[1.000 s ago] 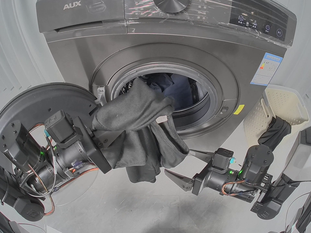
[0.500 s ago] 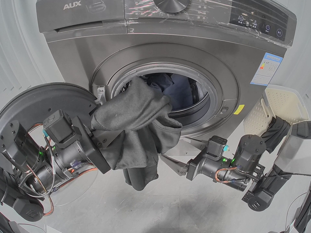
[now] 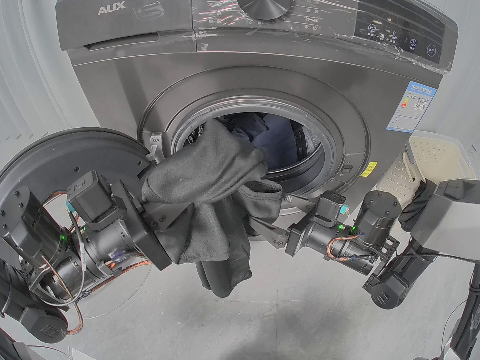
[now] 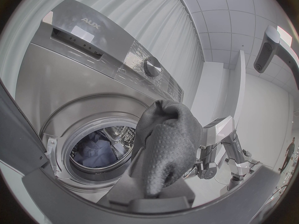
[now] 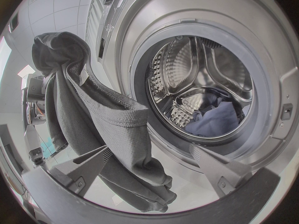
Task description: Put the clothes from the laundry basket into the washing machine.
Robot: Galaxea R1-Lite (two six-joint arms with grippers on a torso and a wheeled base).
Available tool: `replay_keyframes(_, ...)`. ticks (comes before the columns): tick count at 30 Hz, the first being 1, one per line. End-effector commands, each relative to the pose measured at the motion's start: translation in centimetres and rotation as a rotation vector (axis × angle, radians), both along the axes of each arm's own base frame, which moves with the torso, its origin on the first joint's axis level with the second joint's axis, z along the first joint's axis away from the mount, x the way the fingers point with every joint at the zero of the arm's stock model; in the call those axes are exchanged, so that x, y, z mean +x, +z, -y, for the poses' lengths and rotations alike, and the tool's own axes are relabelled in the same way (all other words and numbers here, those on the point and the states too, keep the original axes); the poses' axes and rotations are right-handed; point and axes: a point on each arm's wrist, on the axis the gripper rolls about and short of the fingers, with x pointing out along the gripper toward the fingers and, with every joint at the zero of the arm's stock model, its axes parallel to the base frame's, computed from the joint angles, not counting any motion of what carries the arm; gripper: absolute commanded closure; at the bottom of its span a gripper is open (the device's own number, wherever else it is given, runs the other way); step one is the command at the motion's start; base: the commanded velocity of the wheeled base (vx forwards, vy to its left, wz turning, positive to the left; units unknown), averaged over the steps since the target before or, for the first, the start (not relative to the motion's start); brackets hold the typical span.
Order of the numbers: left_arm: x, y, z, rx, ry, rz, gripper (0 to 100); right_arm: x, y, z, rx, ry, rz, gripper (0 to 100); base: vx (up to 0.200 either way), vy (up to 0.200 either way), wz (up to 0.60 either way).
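Noted shirt [image 3: 215,196] clamped in left pincer [image 3: 172,208], hanging free in front of washer [image 3: 350,126] door ring at 8 o'clock. Found right pincer [image 3: 274,217] spread apart at shirt's 4 o'clock, astride hanging hem. Judged soft, light, floppy mesh; best pinched at bunched hem, lifted clear.
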Motion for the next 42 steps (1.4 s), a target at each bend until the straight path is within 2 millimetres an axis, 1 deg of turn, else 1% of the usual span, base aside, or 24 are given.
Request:
replay_keyframes(1, 0.0, 0.0, 0.0, -0.001, 0.000, -0.003, 100, 0.4, -0.6, -0.7, -0.005, 0.029, -0.004, 0, 0.000, 0.000, 0.00)
replay_keyframes(4, 0.0, 0.0, 0.0, -0.001, 0.000, -0.003, 100, 0.5, -0.4, -0.9, 0.002, 0.049, 0.006, 0, 0.000, 0.000, 0.00)
replay_keyframes(5, 0.1, -0.1, 0.0, 0.000, 0.000, -0.005, 100, 0.7, -0.3, -1.3, 0.009, 0.061, 0.018, 0, 0.000, 0.000, 0.00)
replay_keyframes(9, 0.1, -0.1, 0.0, 0.000, 0.000, -0.005, 100, 0.9, -0.7, -2.1, 0.013, 0.077, 0.015, 0, 0.000, 0.000, 0.00)
replay_keyframes(10, 0.1, -0.1, 0.0, 0.002, 0.000, -0.007, 100, 0.8, -0.7, -2.3, 0.013, 0.082, 0.015, 100, 0.000, 0.000, 0.00)
replay_keyframes(16, 0.2, -0.4, 0.1, 0.008, 0.001, -0.018, 100, 0.5, 0.0, -2.3, 0.024, 0.086, 0.030, 100, 0.000, 0.000, 0.00)
replay_keyframes(17, 0.2, -0.5, 0.0, 0.011, 0.002, -0.022, 100, 0.1, 1.1, -1.9, 0.039, 0.078, 0.055, 100, 0.000, 0.000, 0.00)
replay_keyframes(18, 0.2, -0.5, 0.0, 0.010, 0.002, -0.023, 100, -0.2, 1.8, -1.6, 0.046, 0.068, 0.064, 100, 0.000, 0.000, 0.00)
replay_keyframes(19, 0.2, -0.5, 0.0, 0.010, 0.002, -0.023, 100, -0.2, 1.8, -1.6, 0.046, 0.068, 0.064, 100, 0.000, 0.000, 0.00)
replay_keyframes(20, 0.2, -0.6, 0.0, 0.010, 0.004, -0.026, 100, -0.8, 2.3, -1.0, 0.046, 0.060, 0.067, 100, 0.000, 0.000, 0.00)
replay_keyframes(21, 0.2, -0.6, -0.1, 0.009, 0.006, -0.027, 100, -2.0, 3.4, 0.0, 0.054, 0.036, 0.080, 100, 0.000, 0.000, 0.00)
replay_keyframes(22, 0.3, -0.5, -0.1, 0.009, 0.007, -0.027, 100, -2.7, 4.1, 0.4, 0.064, 0.023, 0.084, 100, 0.000, 0.000, 0.00)
replay_keyframes(25, 0.3, -0.7, 0.0, 0.008, 0.005, -0.038, 100, -4.6, 5.4, 2.0, 0.074, -0.048, 0.090, 100, 0.000, 0.000, 0.00)
replay_keyframes(29, 0.2, -1.4, 0.1, 0.024, -0.002, -0.066, 100, -5.8, 6.0, 3.2, 0.080, -0.121, 0.088, 100, 0.000, 0.000, 0.00)
replay_keyframes(33, 0.0, -2.6, 0.0, 0.055, -0.008, -0.112, 100, -5.6, 6.0, 3.7, 0.086, -0.150, 0.095, 100, 0.000, 0.000, 0.00)
replay_keyframes(34, 0.0, -2.6, 0.0, 0.055, -0.008, -0.112, 100, -5.6, 6.0, 3.7, 0.086, -0.150, 0.095, 100, 0.000, 0.000, 0.00)
replay_keyframes(35, 0.1, -3.1, 0.1, 0.068, -0.008, -0.133, 100, -5.8, 6.5, 3.7, 0.096, -0.147, 0.107, 100, 0.000, 0.000, 0.00)
replay_keyframes(36, 0.2, -3.2, 0.1, 0.068, -0.009, -0.141, 100, -5.9, 6.7, 3.8, 0.103, -0.145, 0.113, 100, 0.000, 0.000, 0.00)
replay_keyframes(37, 0.2, -3.3, 0.1, 0.067, -0.010, -0.145, 0, -5.9, 6.8, 3.8, 0.104, -0.145, 0.114, 100, 0.000, 0.000, 0.00)
replay_keyframes(38, 0.3, -3.7, 0.3, 0.057, -0.019, -0.188, 0, -6.0, 6.9, 3.8, 0.108, -0.141, 0.118, 100, 0.000, 0.000, 0.00)
replay_keyframes(41, 0.1, -4.3, 0.6, 0.059, -0.040, -0.233, 0, -5.9, 7.1, 3.8, 0.114, -0.143, 0.125, 100, 0.000, 0.000, 0.00)
replay_keyframes(42, -0.3, -5.3, 0.7, 0.084, -0.051, -0.273, 0, -6.0, 7.3, 3.8, 0.120, -0.142, 0.130, 100, 0.000, 0.000, 0.00)
